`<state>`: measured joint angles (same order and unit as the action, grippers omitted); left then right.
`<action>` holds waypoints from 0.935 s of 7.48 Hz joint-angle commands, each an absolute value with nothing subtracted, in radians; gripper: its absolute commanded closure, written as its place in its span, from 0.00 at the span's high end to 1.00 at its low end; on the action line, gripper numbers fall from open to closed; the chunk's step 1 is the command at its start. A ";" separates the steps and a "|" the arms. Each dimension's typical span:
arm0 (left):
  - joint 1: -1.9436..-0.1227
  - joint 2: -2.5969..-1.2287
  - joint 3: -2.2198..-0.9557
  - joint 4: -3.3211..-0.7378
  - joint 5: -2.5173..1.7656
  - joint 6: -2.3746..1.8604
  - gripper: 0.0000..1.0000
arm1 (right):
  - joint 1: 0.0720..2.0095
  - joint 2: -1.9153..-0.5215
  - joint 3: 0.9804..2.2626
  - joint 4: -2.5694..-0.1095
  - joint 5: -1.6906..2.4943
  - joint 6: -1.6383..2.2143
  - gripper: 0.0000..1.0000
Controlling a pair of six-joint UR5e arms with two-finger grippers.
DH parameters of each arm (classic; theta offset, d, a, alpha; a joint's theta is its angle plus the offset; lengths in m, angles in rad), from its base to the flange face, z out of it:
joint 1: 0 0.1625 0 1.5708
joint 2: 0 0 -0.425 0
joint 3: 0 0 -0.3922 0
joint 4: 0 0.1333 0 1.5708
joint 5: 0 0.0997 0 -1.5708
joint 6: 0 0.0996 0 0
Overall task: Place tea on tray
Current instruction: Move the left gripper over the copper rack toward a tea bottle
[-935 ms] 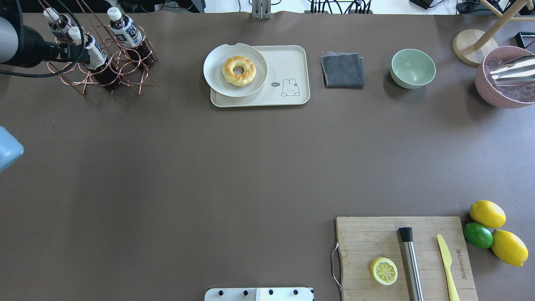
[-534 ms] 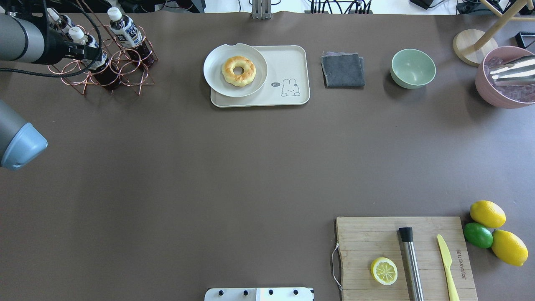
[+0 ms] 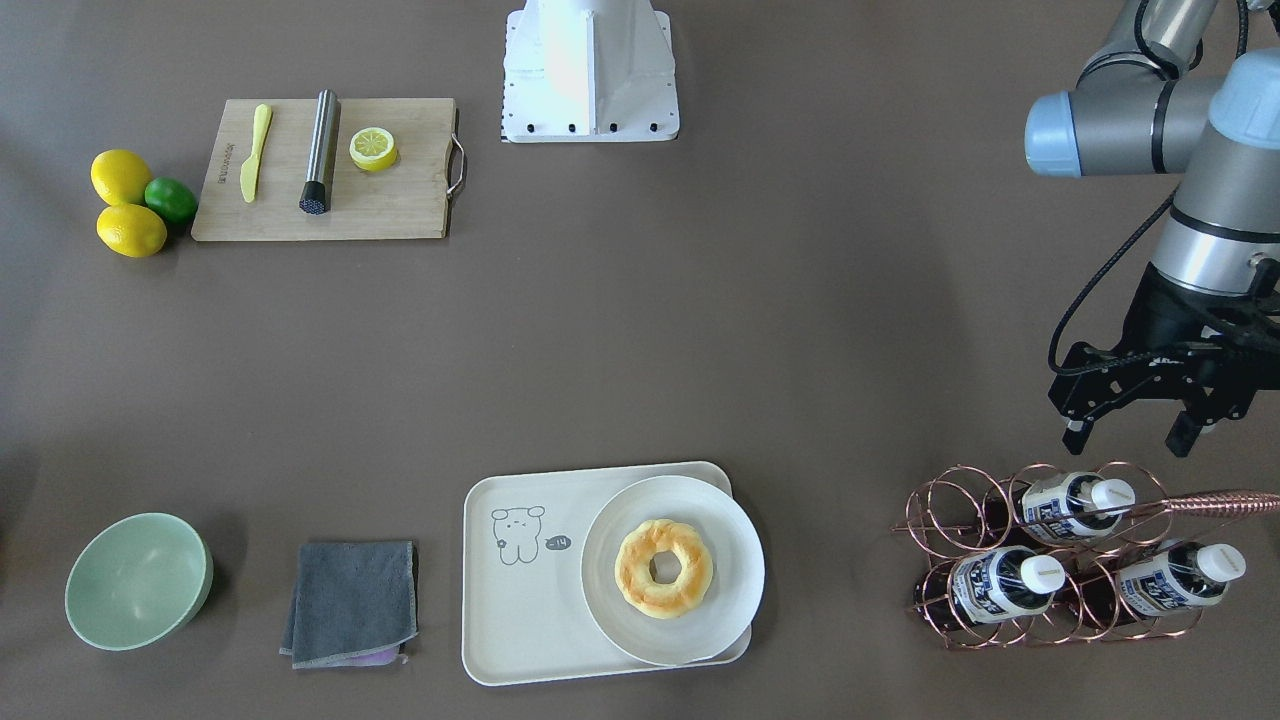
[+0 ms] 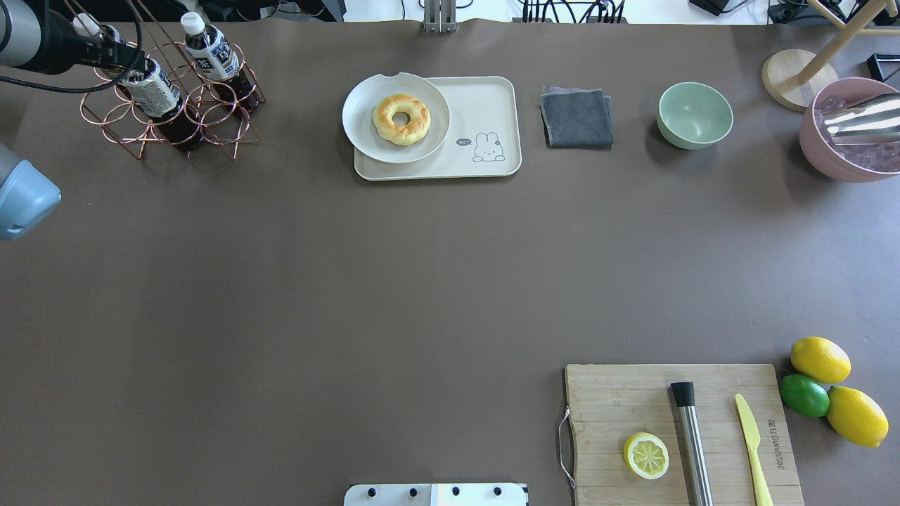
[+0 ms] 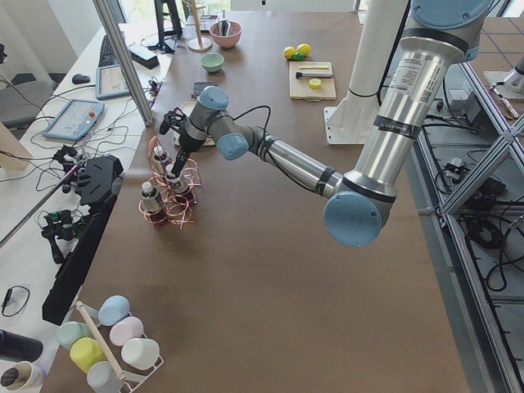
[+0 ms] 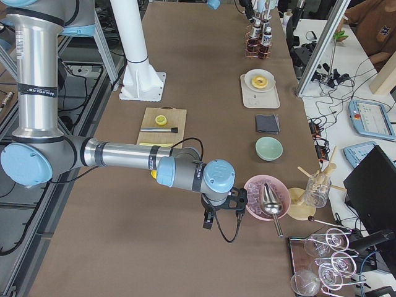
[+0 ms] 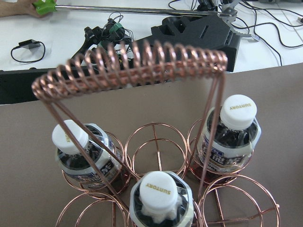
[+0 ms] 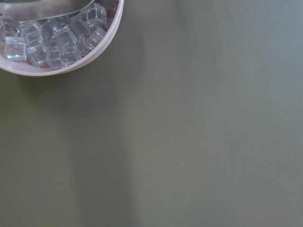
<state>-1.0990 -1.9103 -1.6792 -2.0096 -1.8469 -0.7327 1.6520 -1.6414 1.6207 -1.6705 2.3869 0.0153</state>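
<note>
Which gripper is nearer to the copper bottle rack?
Left. The left gripper hovers just above the rack; the right gripper is far off, beside the pink ice bowl.

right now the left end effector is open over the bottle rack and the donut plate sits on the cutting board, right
Not quite. The plate with the donut sits on the tray, overhanging its rim, not on the cutting board; the exterior front-facing view shows it. The left end effector is indeed open over the bottle rack.
</note>
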 commanded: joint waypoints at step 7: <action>-1.109 -2.005 -1.506 -2.115 -1.864 -0.735 0.78 | 1.651 -1.631 1.620 -1.671 2.388 0.017 1.00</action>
<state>-1.1092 -2.0017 -1.5043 -2.1083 -1.8621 -0.7354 1.6509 -1.6323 1.6225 -1.6705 2.3884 0.0169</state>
